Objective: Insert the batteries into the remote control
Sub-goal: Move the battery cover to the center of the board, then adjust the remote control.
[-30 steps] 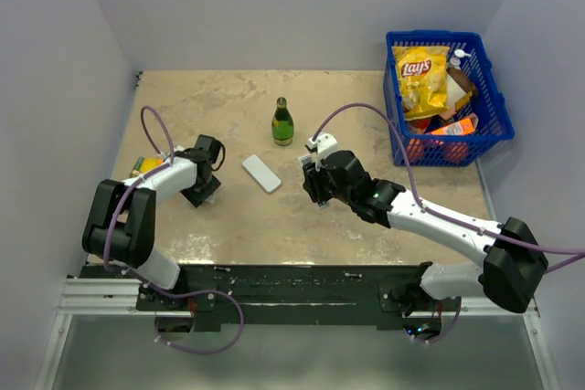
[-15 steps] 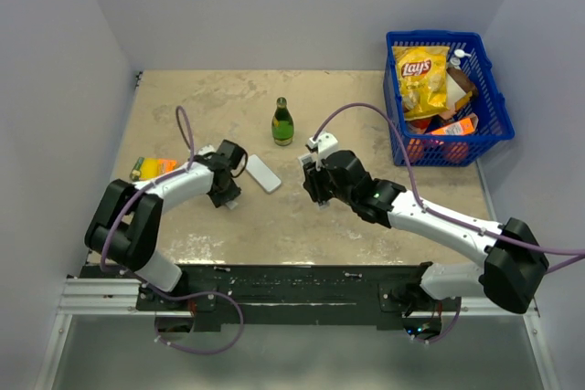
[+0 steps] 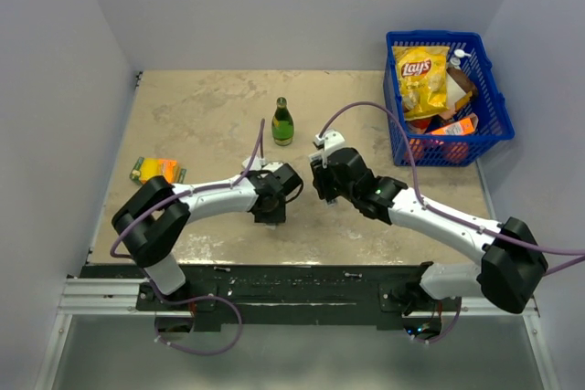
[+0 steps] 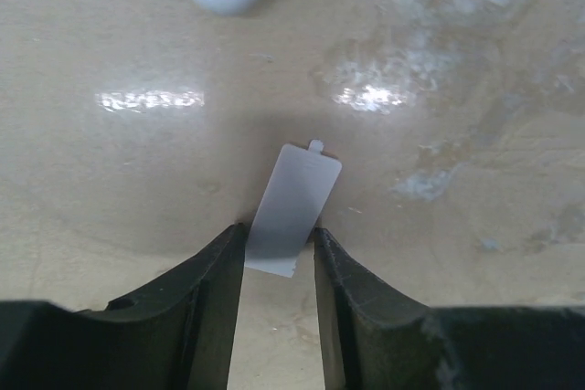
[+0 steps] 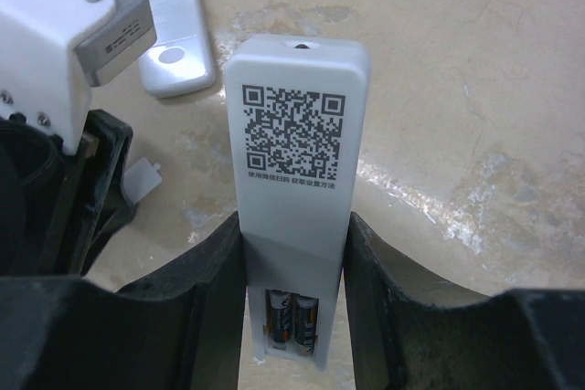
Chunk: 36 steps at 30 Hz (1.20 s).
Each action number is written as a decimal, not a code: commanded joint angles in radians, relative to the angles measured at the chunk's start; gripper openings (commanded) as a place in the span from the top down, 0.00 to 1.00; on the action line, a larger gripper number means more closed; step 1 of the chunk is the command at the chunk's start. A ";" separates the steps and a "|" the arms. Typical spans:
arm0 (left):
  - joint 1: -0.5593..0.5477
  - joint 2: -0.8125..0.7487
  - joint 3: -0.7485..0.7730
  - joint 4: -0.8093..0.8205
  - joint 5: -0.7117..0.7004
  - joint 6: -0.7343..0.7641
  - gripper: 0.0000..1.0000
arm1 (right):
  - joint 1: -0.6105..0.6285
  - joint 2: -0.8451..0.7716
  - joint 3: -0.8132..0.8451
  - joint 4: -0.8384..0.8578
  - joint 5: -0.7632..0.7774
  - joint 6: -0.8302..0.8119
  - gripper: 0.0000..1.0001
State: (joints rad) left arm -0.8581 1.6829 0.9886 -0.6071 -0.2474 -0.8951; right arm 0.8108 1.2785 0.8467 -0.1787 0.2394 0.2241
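the right gripper (image 5: 294, 226) pinched the white remote control (image 5: 292, 134) near the middle of the counter, qr label up. the batteries (image 5: 292, 320) sat side by side in its open compartment (low down between the fingers). the left gripper (image 4: 279, 237), just beside it, pinched one end of the thin battery cover (image 4: 292, 203). a second white bar (image 5: 169, 25) lay flat just beyond, toward the far edge.
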 commanded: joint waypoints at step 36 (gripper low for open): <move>0.159 -0.919 -0.633 1.197 0.220 0.096 0.04 | 0.013 0.044 0.149 0.165 -0.560 -0.137 1.00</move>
State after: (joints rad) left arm -0.7025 0.7284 0.3382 0.4023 -0.1028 -0.8513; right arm 0.8051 1.2972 0.9237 -0.0853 -0.2569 0.1062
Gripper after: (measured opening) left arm 0.962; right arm 0.427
